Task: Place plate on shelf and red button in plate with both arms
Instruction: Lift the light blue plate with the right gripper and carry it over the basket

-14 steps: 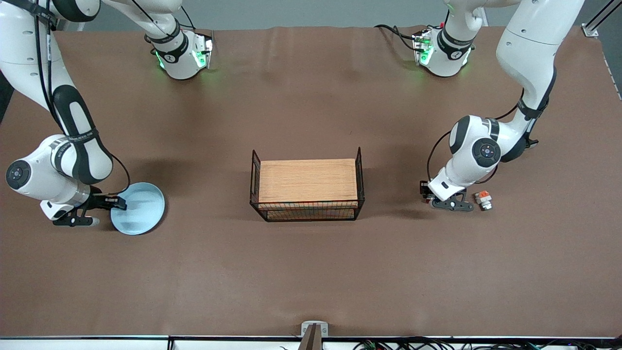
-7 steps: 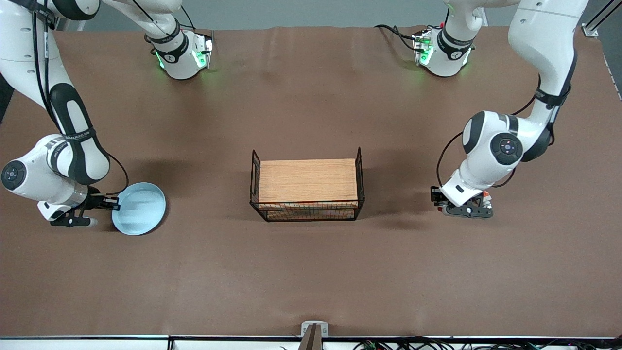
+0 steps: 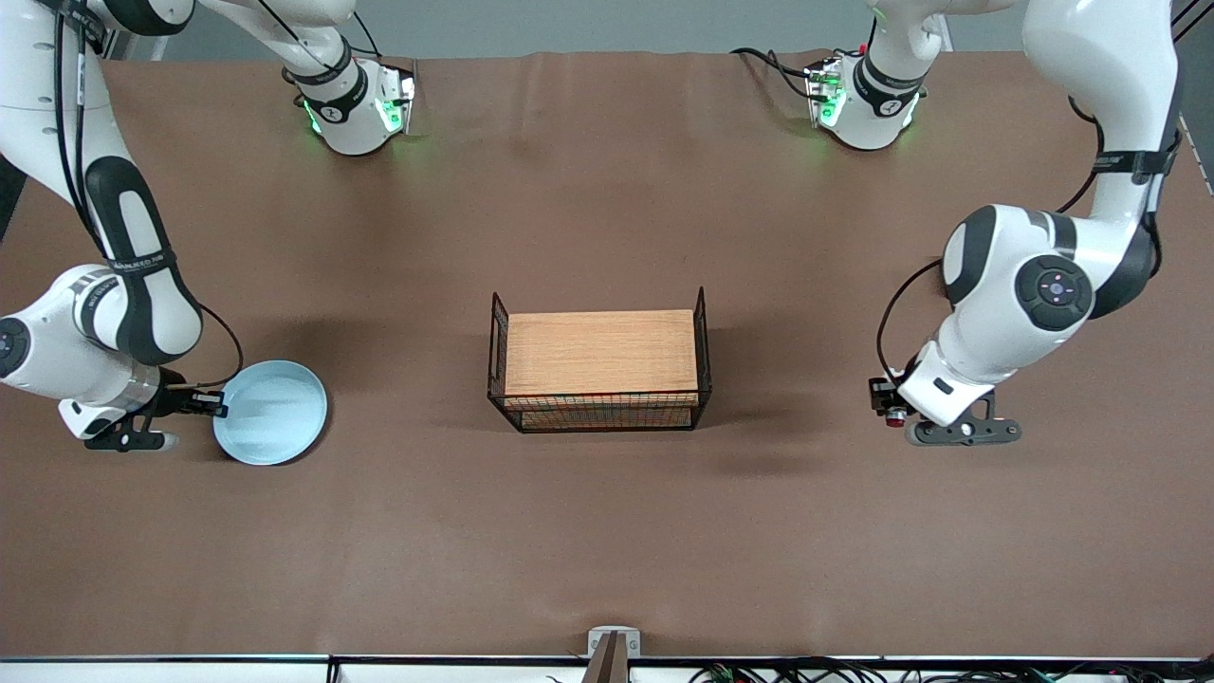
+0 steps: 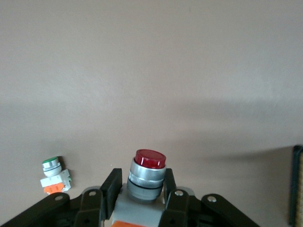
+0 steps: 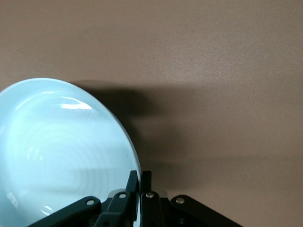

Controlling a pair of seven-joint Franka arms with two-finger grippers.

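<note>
The pale blue plate is at the right arm's end of the table. My right gripper is shut on its rim; the right wrist view shows the fingers pinching the rim of the plate, with a shadow on the table under it. My left gripper is over the table toward the left arm's end, beside the rack. It is shut on the red button. In the left wrist view the gripper clamps the white body, and the dark red cap of the button sticks out past the fingertips.
A black wire rack with a wooden top stands mid-table; its edge shows in the left wrist view. A similar white-and-orange button with a pale greenish cap lies on the table, hidden by the left arm in the front view.
My left gripper has risen with the red button and moved toward the left arm's end, now covering the other button. My right gripper has shifted slightly with the plate.
</note>
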